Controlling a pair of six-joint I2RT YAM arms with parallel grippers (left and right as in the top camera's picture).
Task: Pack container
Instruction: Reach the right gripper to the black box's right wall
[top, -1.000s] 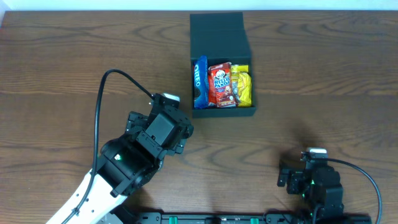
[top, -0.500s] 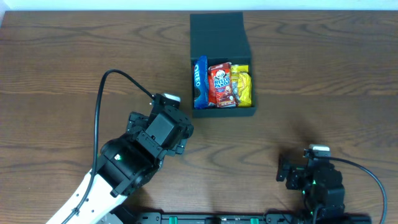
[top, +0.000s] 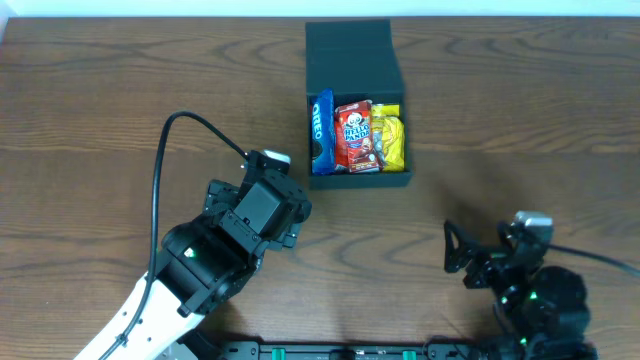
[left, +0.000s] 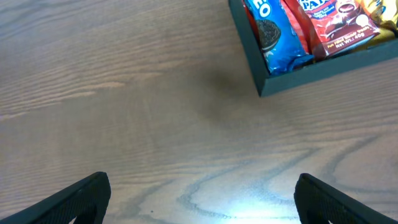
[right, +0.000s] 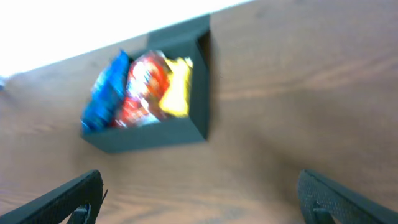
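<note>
The container (top: 360, 181) stands on the wooden tabletop (top: 100, 100) with its flap lid (top: 348, 50) folded open at the back. Three snack packets stand side by side in it: a blue Oreo packet (top: 321, 130) against the left wall, a red packet (top: 357, 135) in the middle and a yellow packet (top: 390, 138) on the right.

The left arm (top: 215, 250) lies in front of the container and to its left, near the front-left corner but not touching it. In the left wrist view the left fingers (left: 87, 196) are spread wide, one at each lower corner of the frame, with only bare tabletop between them. The container's front-left corner (left: 267, 84) sits ahead of them and off to the right, well clear of both tips.

The right fingers (right: 74, 196) are also parted wide and hold nothing. Their view is blurred, yet the container (right: 149, 140) shows ahead of them, apart from both tips and nearer the left one. From overhead, the right arm (top: 530, 290) lies in front of the container and to its right, well apart from it.
</note>
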